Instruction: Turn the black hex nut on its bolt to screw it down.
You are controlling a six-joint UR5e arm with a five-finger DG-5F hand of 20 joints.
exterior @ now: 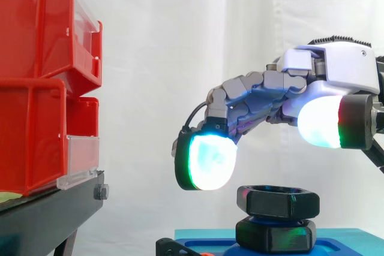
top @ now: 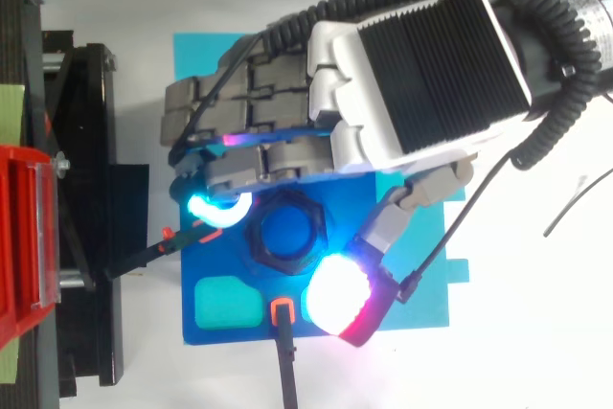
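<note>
**A:** What stands at the left?

**B:** Stacked red plastic bins (exterior: 36,76) on a black metal stand (exterior: 48,214), well apart from the work. I'd say they play no part here.

**A:** And the work itself?

**B:** Further right lies a flat blue base plate (top: 225,265). The black hex nut (exterior: 277,201) sits roughly mid-plate, away from every edge. From above, its bore shows the blue bolt (top: 287,229). From the side, the nut rides just above a second black hex piece (exterior: 276,235) that rests at plate level. I cannot tell how much thread is left between them.

**A:** Where is the robot hand?

**B:** The robot hand (top: 421,74) reaches in from the right and hangs over the nut. Its fingers are loosely extended and it holds nothing. A glowing fingertip pad (exterior: 207,160) hangs just beside the nut's left flank, a little higher than its top face. The glowing thumb pad (exterior: 318,121) is above the nut's right side, clearly apart from it.

**A:** So which step is this?

**B:** The approach, in my judgement. The nut is straddled but not gripped, and no turning can start yet.

**A:** What does the next move call for?

**B:** Probably a short descent until both pads are level with the nut's flats. Then finger and thumb would close on opposite sides before any twist about the bolt's axis. A pad landing on the top face would only press the nut, not turn it.
</note>
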